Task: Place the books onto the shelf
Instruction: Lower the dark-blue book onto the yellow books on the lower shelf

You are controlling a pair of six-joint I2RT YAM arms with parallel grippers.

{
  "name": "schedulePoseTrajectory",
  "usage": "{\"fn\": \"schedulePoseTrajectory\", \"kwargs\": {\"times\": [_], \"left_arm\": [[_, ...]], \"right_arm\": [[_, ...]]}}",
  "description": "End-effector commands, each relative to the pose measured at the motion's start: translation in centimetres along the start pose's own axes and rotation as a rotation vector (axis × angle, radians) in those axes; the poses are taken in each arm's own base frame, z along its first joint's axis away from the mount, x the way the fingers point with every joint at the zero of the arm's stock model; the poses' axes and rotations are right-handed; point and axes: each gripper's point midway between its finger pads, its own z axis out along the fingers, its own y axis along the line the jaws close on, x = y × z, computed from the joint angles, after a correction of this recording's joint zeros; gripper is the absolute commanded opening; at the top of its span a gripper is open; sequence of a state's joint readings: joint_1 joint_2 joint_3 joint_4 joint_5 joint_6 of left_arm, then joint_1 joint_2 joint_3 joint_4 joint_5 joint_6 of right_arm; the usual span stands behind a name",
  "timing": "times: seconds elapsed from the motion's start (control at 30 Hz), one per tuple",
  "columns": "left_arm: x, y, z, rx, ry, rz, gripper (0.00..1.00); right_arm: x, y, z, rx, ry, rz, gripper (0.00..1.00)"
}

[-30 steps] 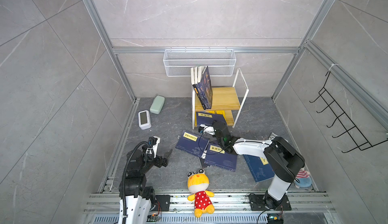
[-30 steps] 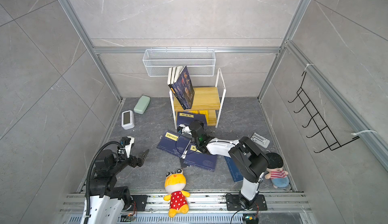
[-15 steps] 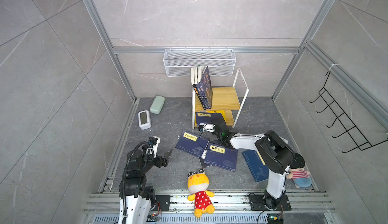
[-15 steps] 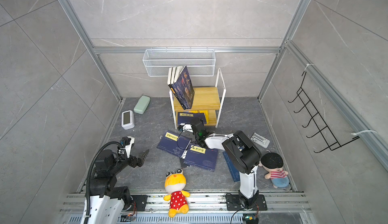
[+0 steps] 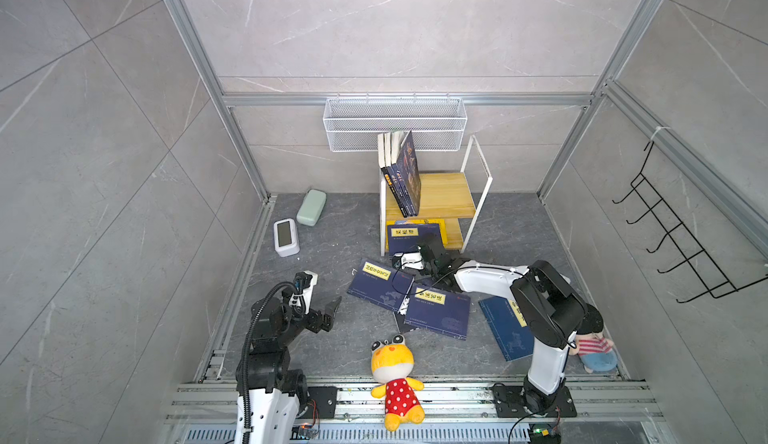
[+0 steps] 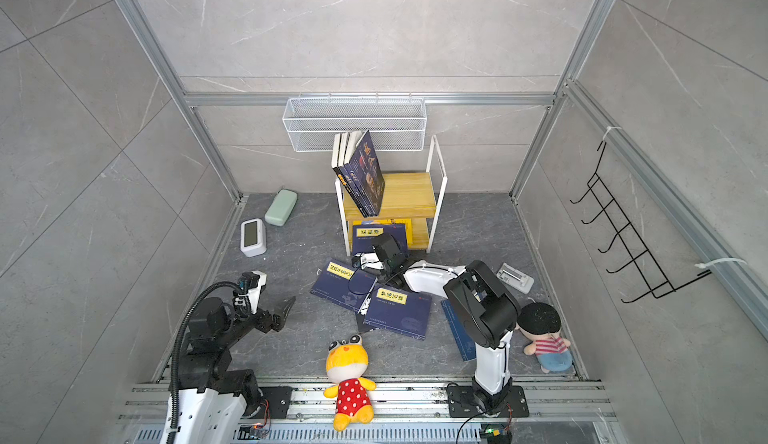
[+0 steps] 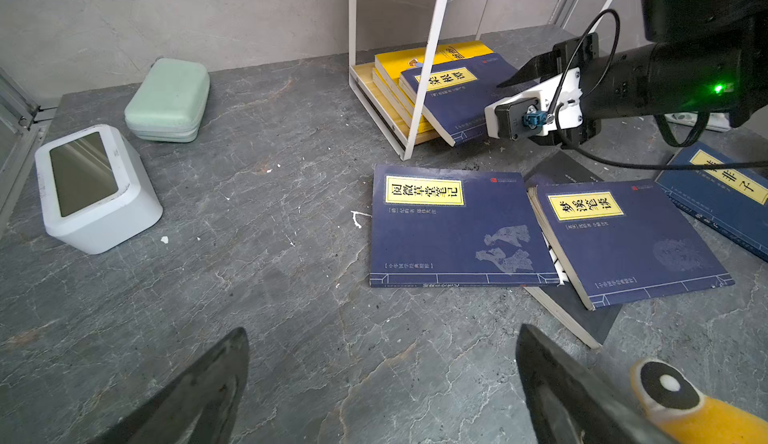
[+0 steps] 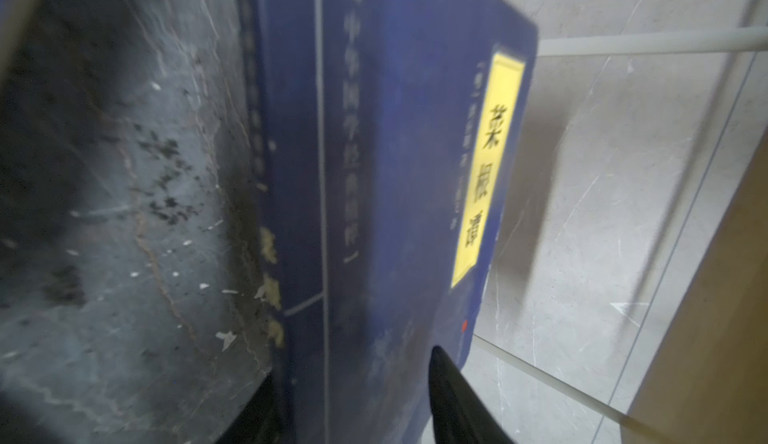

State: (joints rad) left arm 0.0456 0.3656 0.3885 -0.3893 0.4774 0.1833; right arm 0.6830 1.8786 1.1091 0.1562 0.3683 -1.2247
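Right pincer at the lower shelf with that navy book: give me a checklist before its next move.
1. Right pincer jaws apart around the navy book: ok.
2. Navy book fully on lower shelf board: not ok, it overhangs the front, atop yellow books.
3. Left pincer open, empty, clear of books: ok.
4. Top-board books standing: ok, though tilted.
5. Floor books shelved: not ok, three navy ones lie flat.
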Motion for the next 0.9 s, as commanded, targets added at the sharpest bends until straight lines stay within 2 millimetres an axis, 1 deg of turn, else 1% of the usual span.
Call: {"fn": "schedulePoseTrajectory", "kwargs": {"times": [0.0,0.07,0.13,0.3,0.37,0.43,0.47,0.57,0.67,0.73,0.8,0.87], "left_arm": [[-1.0,-0.3,-0.2,0.015,-0.044,0.033,1.0],[-1.2,-0.3,-0.4,0.013,-0.054,0.035,1.0],[-1.2,-0.1,-0.3,0.007,-0.049,0.032,1.0],[-1.2,-0.4,-0.4,0.02,-0.059,0.039,1.0],[-1.2,-0.2,-0.4,0.012,-0.054,0.033,1.0],[-1.2,0.0,-0.4,0.006,-0.054,0.031,1.0],[-1.2,-0.1,-0.4,0.01,-0.056,0.033,1.0],[-1.6,-0.6,-0.5,0.032,-0.072,0.038,1.0],[-1.4,-0.2,-0.5,0.018,-0.064,0.029,1.0],[-1.6,-0.5,-0.6,0.025,-0.074,0.035,1.0],[-1.7,-0.6,-0.7,0.033,-0.082,0.039,1.0],[-1.7,-0.3,-0.7,0.019,-0.077,0.032,1.0]], "right_arm": [[-1.3,-1.0,-1.4,-0.018,-0.054,0.053,0.51],[-1.6,-1.1,-1.1,-0.015,-0.059,0.068,0.5],[-1.4,-1.3,-0.4,-0.006,-0.025,0.069,0.46],[-1.3,-2.0,0.0,0.008,-0.022,0.094,0.32],[-0.9,-2.4,0.3,0.011,0.001,0.108,0.24],[-0.7,-2.4,0.7,0.011,0.015,0.107,0.19],[-0.4,-2.4,0.9,0.007,0.019,0.108,0.18],[-0.2,-3.0,1.4,0.025,0.03,0.123,0.17],[0.1,-3.5,2.0,0.045,0.04,0.107,0.18],[0.3,-3.9,2.2,0.055,0.041,0.108,0.19],[0.3,-4.3,2.3,0.06,0.036,0.113,0.23],[0.1,-3.5,2.1,0.027,0.029,0.073,0.33]]}}
